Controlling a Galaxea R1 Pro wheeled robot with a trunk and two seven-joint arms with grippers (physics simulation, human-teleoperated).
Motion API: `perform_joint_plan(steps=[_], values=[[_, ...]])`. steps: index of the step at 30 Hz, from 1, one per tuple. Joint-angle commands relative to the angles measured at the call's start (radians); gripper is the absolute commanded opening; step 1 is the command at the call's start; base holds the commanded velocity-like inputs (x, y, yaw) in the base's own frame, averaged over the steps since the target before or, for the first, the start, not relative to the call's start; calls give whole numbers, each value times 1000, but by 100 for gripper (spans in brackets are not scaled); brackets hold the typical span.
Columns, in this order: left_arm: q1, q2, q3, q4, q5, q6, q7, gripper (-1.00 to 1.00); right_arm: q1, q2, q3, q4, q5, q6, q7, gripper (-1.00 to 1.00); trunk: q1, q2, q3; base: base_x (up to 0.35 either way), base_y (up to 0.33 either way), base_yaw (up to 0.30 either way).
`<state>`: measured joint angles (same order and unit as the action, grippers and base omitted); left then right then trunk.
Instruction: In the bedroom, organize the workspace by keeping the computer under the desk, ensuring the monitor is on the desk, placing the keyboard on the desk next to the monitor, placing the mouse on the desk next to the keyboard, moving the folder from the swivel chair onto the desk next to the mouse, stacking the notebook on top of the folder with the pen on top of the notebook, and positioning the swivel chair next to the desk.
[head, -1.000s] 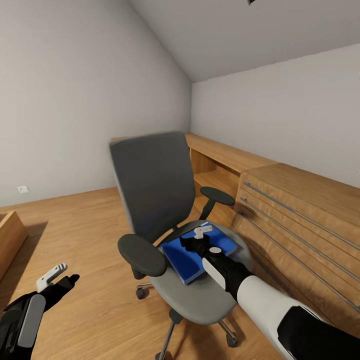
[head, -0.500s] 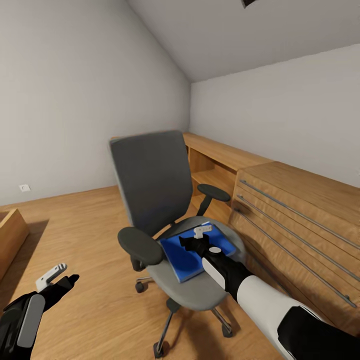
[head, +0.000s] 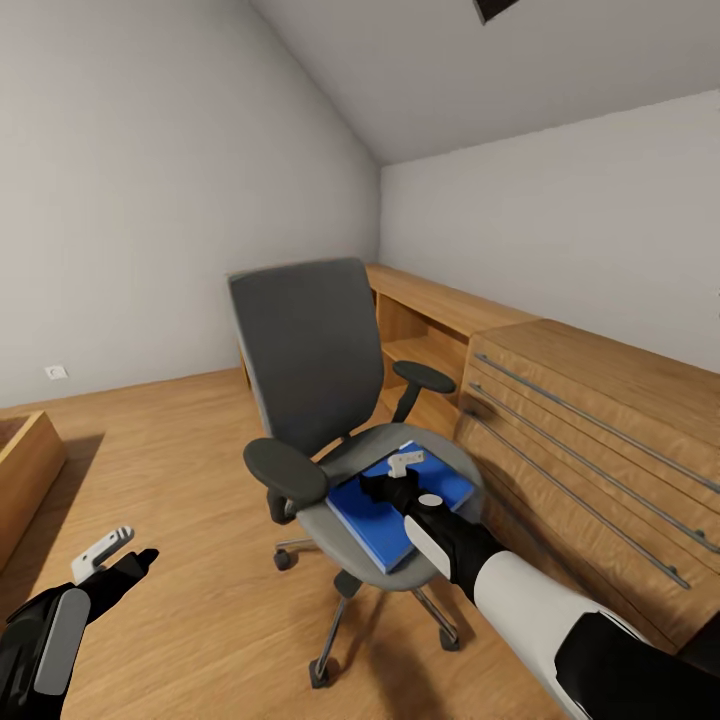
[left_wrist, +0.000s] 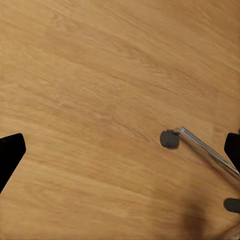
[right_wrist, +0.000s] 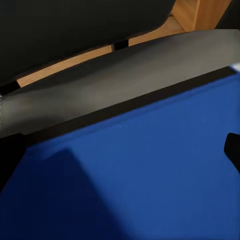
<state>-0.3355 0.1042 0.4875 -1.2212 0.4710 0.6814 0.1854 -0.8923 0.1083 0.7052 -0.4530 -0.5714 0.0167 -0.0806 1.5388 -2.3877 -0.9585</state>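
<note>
**Chair stays put, folder not yet off the seat**

My right end effector (head: 393, 485) is down on the folder (head: 372, 520), which lies on the seat of the swivel chair (head: 305, 350). The right wrist view puts bright blue right under my fingers, with the grey seat and dark backrest beyond it. Whether I've clenched on the folder's edge or am just resting on top, I cannot tell; the fingers are low over it, but the grip itself is hidden.

Here's the change: over the last second I have backed away from the chair, the folder shifting toward the seat's front edge, and more of the chrome base shows now. The whole room has shifted a touch too, since it is I who moved. The folder has stayed under my hand all the while.

My read: the chair stays in place while I draw the folder off the seat by backing away.

My left end effector (head: 115, 560) hangs released over bare floor, fingers apart; its wrist view catches one caster (left_wrist: 169, 138) and a chrome leg. The light wooden drawer unit (head: 590, 420) stands just beside the chair.
</note>
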Motion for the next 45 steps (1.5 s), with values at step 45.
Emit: perform_joint_plan(steps=[45], values=[[0, -2, 0, 9, 12, 4, 8, 100, -1, -1, 10, 80, -13, 2, -7, 100, 0, 0, -1, -71, -10, 0]])
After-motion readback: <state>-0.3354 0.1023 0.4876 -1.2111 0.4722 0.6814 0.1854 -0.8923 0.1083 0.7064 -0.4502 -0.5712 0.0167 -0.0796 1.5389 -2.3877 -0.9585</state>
